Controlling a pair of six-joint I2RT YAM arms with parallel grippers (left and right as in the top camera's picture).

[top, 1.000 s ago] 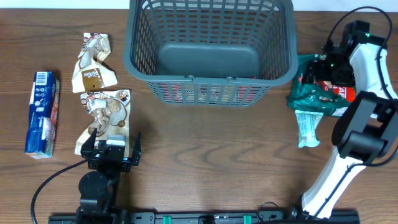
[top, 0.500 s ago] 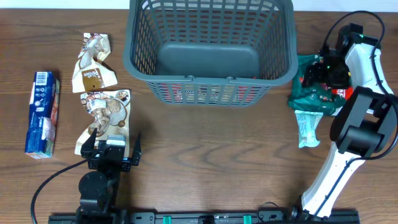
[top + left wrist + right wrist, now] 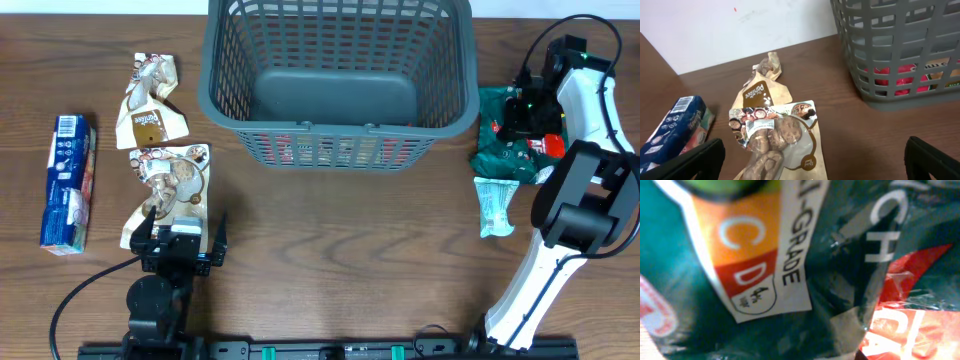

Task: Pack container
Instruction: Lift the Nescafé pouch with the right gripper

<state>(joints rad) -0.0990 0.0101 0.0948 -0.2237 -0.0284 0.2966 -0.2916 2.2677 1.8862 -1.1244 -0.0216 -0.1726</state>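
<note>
Green packet (image 3: pixel 500 157) pickup likely in hand, 3 o'clock of container (image 3: pixel 340 127). Right gripper (image 3: pixel 526 116) pressed into it, nearly closed; left gripper (image 3: pixel 181 235) spread. Lift needed next.

The container (image 3: pixel 340 127) blocks the counter's (image 3: pixel 350 250) far middle; packets (image 3: pixel 165 175) flank it left and right; the near middle lies open.

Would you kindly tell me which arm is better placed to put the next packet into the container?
Right, probably. The right gripper is right at the green packet beside the container, its camera filled by the wrapper. The left gripper sits open near the brown pouch, gripping nothing.
</note>
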